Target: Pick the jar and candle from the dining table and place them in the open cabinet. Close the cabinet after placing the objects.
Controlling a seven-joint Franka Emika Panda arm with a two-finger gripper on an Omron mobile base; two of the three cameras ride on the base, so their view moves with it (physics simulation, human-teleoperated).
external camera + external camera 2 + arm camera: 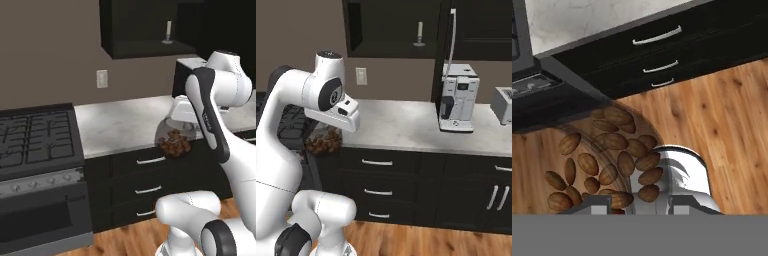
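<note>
**Inspector A:** Begin with the left base view. What does it record?

**Inspector B:** The jar (175,142) sits right of centre in the frame, off the surface, in front of the counter (120,125) edge and above the black drawers (145,175). The white arm crosses in front of its right side. A stove (37,137) occupies the left of the frame. In the upper middle, the candle (168,31) stands upright on the floor of the open cabinet (145,50).

**Inspector A:** And the right base view?

**Inspector B:** It adds the right-hand stretch of counter: a coffee machine (457,97) right of centre and a toaster (503,104) at the right edge. The cabinet door (445,45), with its long silver handle, stands open edge-on. There the jar (323,141) is at centre left, largely hidden under the arm's hand.

**Inspector A:** The hand view?

**Inspector B:** Close on the jar (617,165) from above: the wooden floor (712,110) lies beneath it, the drawers run across the top.

**Inspector A:** Condition of the jar?

**Inspector B:** Clear, round-bellied glass, brown almond-shaped pieces inside, the robot's shiny white base visible through it at lower centre.

**Inspector A:** The gripper (637,204)?

**Inspector B:** Well open; both fingertips (592,204) flank the jar's glass and hold it.
</note>
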